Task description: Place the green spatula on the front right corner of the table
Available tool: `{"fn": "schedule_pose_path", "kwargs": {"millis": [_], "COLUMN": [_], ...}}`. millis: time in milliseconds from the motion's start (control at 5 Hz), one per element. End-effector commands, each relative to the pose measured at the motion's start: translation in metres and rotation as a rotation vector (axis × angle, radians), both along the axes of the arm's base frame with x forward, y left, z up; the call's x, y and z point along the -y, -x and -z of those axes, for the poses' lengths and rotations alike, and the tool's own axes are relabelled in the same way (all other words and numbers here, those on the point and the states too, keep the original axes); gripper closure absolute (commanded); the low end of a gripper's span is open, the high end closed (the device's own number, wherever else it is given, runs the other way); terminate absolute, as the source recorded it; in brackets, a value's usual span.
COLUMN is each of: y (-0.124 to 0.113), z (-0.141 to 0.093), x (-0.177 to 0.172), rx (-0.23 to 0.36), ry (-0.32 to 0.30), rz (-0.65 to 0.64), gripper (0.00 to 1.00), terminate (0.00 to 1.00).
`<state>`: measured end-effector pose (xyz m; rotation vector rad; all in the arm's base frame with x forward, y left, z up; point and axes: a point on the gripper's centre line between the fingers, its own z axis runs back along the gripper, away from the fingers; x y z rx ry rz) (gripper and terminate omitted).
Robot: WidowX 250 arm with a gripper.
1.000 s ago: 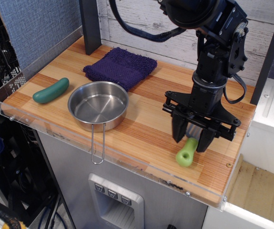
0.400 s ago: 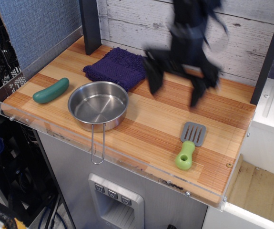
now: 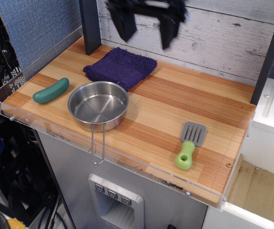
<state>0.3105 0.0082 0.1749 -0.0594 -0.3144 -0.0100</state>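
The green spatula [image 3: 189, 147] lies flat on the table [image 3: 165, 109] near its front right corner, lime handle toward the front edge, grey slotted blade pointing back. My gripper [image 3: 145, 29] is high up at the top of the view, above the back of the table and far from the spatula. It is blurred. Its two dark fingers [image 3: 125, 26] hang apart, open and empty.
A steel pan [image 3: 98, 105] with a wire handle sits at the front left centre. A purple towel [image 3: 120, 67] lies behind it. A teal cucumber-shaped object [image 3: 51, 90] lies at the far left. A dark post [image 3: 90, 26] stands at the back left.
The gripper was down around the spatula a second ago. It let go, rose, and has moved up and to the back left. The spatula stays where it was left.
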Motion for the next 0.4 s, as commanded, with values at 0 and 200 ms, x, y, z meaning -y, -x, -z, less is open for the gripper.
{"fn": "schedule_pose_path", "kwargs": {"millis": [0,200], "y": [-0.0117,-0.0117], "z": [0.0159,0.0159], "x": [-0.0124,-0.0124], "rx": [-0.101,-0.101], "ry": [-0.050,-0.050], "rz": [0.165,0.165], "gripper": [0.00,0.00], "terminate": [0.00,1.00]}}
